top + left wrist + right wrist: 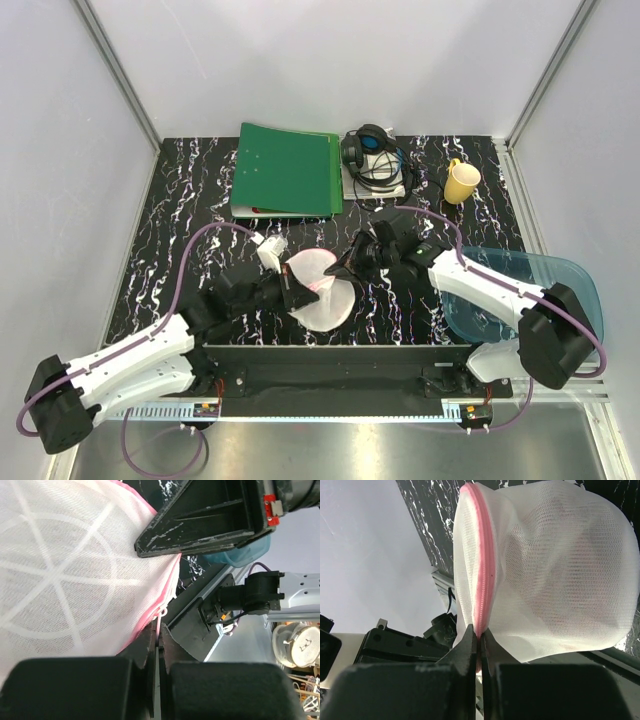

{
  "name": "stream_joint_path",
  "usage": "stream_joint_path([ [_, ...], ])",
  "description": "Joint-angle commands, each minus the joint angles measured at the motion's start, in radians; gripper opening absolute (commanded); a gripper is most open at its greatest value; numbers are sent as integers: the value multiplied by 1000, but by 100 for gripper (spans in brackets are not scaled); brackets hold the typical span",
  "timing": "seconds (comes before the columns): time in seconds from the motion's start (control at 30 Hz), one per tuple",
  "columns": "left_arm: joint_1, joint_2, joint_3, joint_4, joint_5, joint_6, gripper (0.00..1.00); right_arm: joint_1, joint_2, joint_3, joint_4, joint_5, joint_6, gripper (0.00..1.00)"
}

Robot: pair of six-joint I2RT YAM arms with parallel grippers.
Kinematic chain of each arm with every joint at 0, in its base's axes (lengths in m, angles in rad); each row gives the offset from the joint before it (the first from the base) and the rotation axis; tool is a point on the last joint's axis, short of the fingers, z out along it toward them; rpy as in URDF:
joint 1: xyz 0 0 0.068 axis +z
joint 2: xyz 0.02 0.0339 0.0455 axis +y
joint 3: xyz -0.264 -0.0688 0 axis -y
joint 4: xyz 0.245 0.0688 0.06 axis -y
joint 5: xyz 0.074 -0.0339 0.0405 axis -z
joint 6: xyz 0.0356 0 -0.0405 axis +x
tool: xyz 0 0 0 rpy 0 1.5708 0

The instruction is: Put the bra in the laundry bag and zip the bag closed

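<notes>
Evidently the left gripper [156,647] and right gripper [479,641] were each pinched shut on the pink edge of the bag [318,298], holding it between them over the table [200,235]; no bra lay outside, so likely only zipping remained.

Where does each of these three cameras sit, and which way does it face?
Top view: above and behind the arms, looking down on the table; both arms show, left hand and right hand at the laundry bag.
Left wrist: on the left arm, looking along its shut fingers at the bag's pink edge.
Right wrist: on the right arm, looking along its shut fingers pinching the pink zip.
Shared: both wrist views show the bag's pink trim.
</notes>
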Motion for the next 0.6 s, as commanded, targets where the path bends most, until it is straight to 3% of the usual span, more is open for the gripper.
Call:
stream_joint_path([
  [0.0, 11, -26, 11, -95, 104, 54, 0, -99, -27, -15, 26, 98, -81, 0],
  [0.03, 11, -22, 28, -86, 130, 92, 5, -99, -24, -17, 42, 60, -85, 0],
  [0.07, 11, -16, 74, -86, 158, 112, 36, -99, -21, -18, 56, 50, -98, 0],
  [0.17, 11, -23, 143, -130, 172, 161, 62, -101, -27, -46, 118, -8, -136, 0],
  [0.27, 11, -94, 148, -161, 113, 134, 76, -101, -43, -86, 164, -40, -161, 0],
  [0.43, 13, -203, 78, -215, -6, 106, 80, -101, -54, -176, 382, -143, -110, 0],
  [0.57, 13, -143, 99, -254, -26, 277, 82, -101, -37, -191, 444, -194, -89, 0],
])
